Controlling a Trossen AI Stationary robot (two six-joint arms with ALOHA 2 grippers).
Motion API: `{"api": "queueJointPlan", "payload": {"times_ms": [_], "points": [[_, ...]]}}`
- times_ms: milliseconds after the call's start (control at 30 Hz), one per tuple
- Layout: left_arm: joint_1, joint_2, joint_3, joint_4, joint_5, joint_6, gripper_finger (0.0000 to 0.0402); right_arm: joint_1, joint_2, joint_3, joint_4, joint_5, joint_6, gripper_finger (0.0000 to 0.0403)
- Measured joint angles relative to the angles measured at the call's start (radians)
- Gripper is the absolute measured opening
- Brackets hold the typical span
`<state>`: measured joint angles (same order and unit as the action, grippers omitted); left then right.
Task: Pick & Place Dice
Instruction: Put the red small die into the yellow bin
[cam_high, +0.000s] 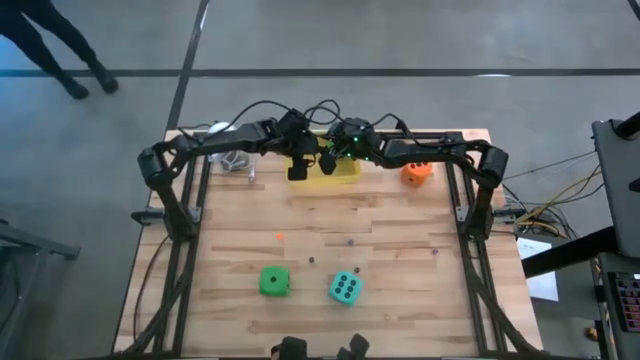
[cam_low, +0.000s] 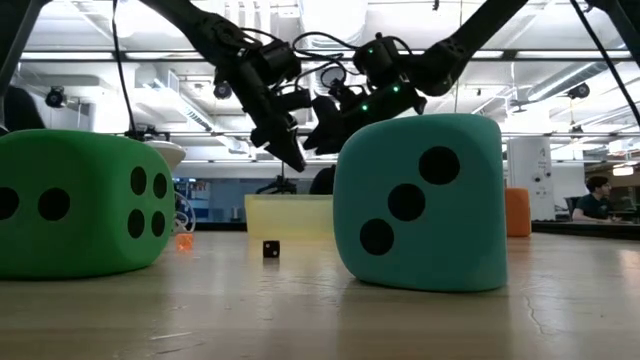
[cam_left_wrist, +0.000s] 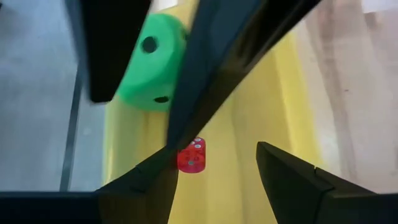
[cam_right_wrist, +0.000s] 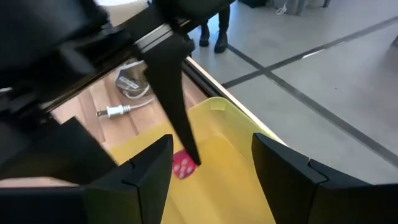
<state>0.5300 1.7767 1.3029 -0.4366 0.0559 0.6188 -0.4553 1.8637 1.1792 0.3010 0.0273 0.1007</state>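
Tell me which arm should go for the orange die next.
Right. The orange die sits on the table just right of the yellow bin, beside the right arm. The right gripper hangs open over the bin; the left gripper, also open, is at the bin's other end.

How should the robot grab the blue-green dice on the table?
Best guess: come straight down on the teal die and pinch two opposite flat side faces near the middle. It sits alone on the table, apart from the green die, so nothing blocks a top approach. It lies turned a little, so the end effector should twist to line up with its faces.
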Motion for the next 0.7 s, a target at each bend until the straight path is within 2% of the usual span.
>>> {"api": "queueJointPlan", "payload": {"times_ms": [700], "points": [[0.003, 0.0, 0.0, 0.047, 0.025, -0.013, 0.0219, -0.018, 0.007, -0.008, 0.01, 0.029, -0.006, 0.0214]]}}
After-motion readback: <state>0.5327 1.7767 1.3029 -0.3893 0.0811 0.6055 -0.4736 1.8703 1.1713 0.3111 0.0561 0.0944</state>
